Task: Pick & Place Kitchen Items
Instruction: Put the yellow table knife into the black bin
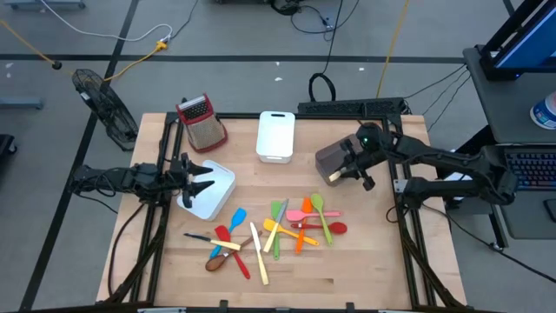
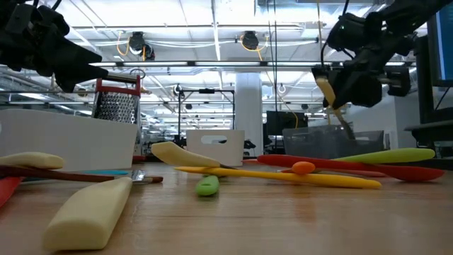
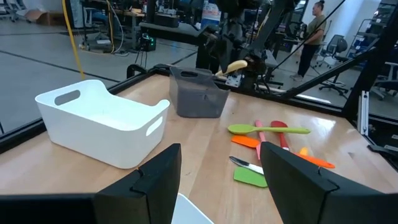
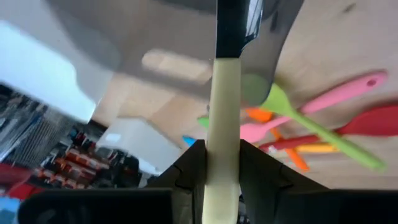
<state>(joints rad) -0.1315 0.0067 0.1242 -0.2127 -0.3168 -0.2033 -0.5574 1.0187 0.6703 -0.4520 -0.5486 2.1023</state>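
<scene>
My right gripper (image 1: 344, 170) hangs above the grey bin (image 1: 328, 156) at the table's right, shut on a utensil with a cream handle (image 4: 222, 124) and a dark blade (image 4: 231, 31). Several coloured kitchen items (image 1: 278, 230) lie in a loose pile on the wooden table near its front edge. Among them are a green spoon (image 3: 267, 129), a pink spoon (image 4: 323, 99) and a cream-handled piece (image 2: 88, 212). My left gripper (image 3: 217, 180) stands open and level over the white bin (image 1: 211, 193) at the table's left, with nothing between its fingers. My right gripper pinches the utensil's cream handle (image 4: 221, 163) between its two fingers, which lie across it. The gripper slants down from the table's right side. The utensil is lifted clear, with its dark blade (image 2: 345, 124) pointing down toward the grey bin (image 2: 333, 145).
A second white bin (image 1: 275, 136) stands at the far middle. A metal grater with a red handle (image 1: 201, 122) stands at the far left. Bare wood lies between the pile and the bins. A person (image 3: 311, 34) stands in the room beyond the table.
</scene>
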